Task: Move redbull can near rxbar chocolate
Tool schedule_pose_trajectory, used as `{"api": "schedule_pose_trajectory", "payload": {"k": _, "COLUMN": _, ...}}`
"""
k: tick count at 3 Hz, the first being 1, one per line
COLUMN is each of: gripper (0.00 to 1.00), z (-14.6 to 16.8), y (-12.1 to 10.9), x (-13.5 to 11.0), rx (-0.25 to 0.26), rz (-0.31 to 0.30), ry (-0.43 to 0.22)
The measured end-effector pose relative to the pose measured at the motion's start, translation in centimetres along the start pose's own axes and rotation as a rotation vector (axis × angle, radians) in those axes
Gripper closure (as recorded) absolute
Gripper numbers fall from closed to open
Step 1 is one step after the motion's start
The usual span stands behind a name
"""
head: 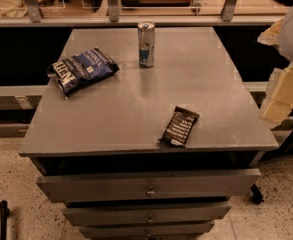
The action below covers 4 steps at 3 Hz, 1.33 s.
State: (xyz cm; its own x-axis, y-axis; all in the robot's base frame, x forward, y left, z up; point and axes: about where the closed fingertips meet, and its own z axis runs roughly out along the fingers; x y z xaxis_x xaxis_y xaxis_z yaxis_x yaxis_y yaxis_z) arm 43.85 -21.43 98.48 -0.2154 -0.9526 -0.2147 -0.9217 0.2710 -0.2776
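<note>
The redbull can (146, 44) stands upright near the far middle of the grey table top (136, 104). It is slim and silver-and-blue with a silver top. The rxbar chocolate (180, 126) lies flat near the front right edge of the table in a dark wrapper with white text. The two are well apart, the bar closer to the camera and a little to the right. My gripper is open and in view. Its cream fingers and a white part of my arm (286, 84) show at the right edge, beside the table and away from both things.
A crinkly blue snack bag (82, 69) lies at the far left of the table. Drawers (148, 184) with small knobs sit below the front edge. A ledge with metal posts (111, 6) runs behind the table. The floor is speckled.
</note>
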Motion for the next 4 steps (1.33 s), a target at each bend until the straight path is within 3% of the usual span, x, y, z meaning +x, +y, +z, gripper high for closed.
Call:
{"api": "schedule_pose_trajectory", "payload": {"k": 1, "gripper": 0.0, "z": 0.0, "y": 0.0, "x": 0.0, "rx": 0.0, "rz": 0.0, "ry": 0.0}}
{"api": "schedule_pose_trajectory", "payload": {"k": 2, "gripper": 0.0, "z": 0.4, "y": -1.7, "x": -0.5, "rx": 0.012, "rz": -0.026, "ry": -0.035}}
{"api": "schedule_pose_trajectory", "payload": {"k": 3, "gripper": 0.0, "z": 1.9, "y": -6.1, "x": -2.6, "rx": 0.031, "rz": -0.068, "ry": -0.137}}
{"api": "schedule_pose_trajectory", "payload": {"k": 4, "gripper": 0.0, "z": 6.5, "y": -13.2, "x": -7.5, "rx": 0.031, "rz": -0.132, "ry": -0.279}}
